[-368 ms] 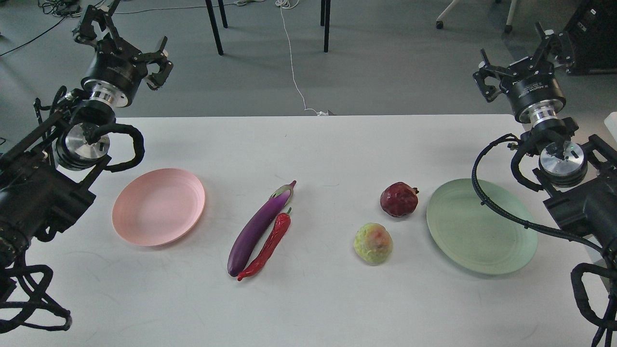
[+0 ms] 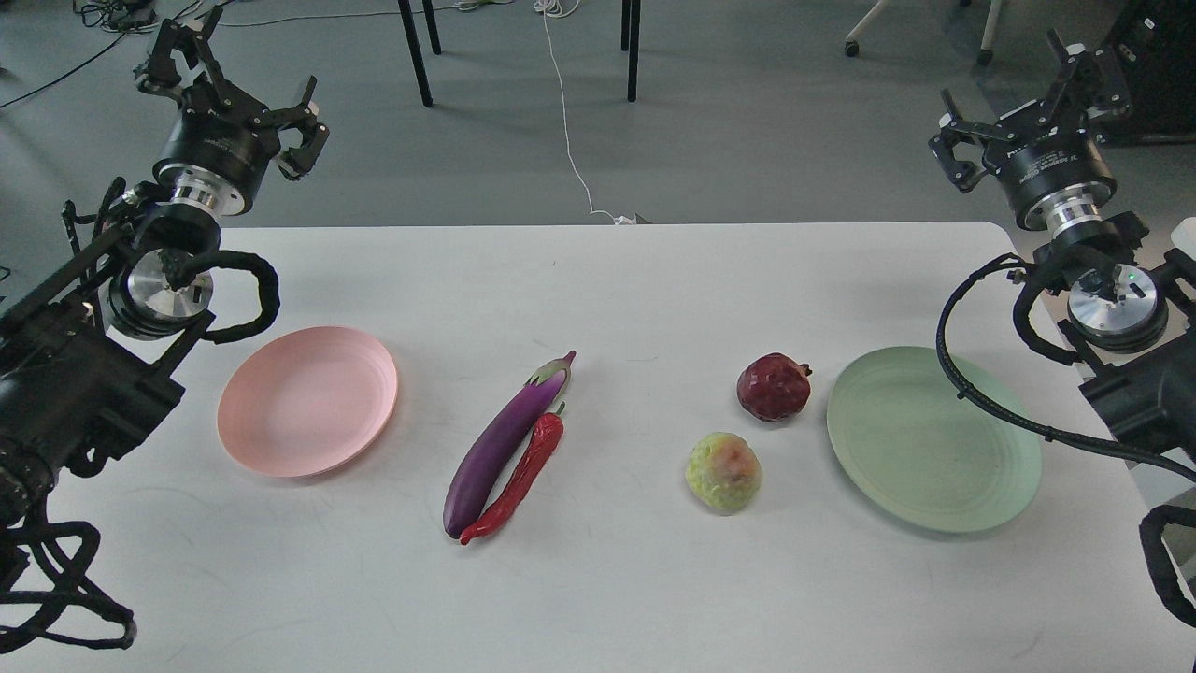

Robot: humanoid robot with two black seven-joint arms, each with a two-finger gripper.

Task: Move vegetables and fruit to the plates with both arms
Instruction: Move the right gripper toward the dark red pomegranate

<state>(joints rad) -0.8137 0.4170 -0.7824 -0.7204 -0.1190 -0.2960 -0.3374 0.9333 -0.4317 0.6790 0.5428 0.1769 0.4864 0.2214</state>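
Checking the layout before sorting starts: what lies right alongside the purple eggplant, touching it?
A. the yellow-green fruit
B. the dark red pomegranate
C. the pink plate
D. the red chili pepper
D: the red chili pepper lies pressed along the lower right side of the eggplant, while the pomegranate, the yellow-green fruit and the pink plate all sit apart from it on the table.

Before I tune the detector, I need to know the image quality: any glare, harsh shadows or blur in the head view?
Head view: soft, even light; faint shadows under the eggplant, chili and both fruits. Small highlights on eggplant and chili, none blown out. Table bright but textured. Everything sharp; the dark gripper fingers are hard to separate against the floor.
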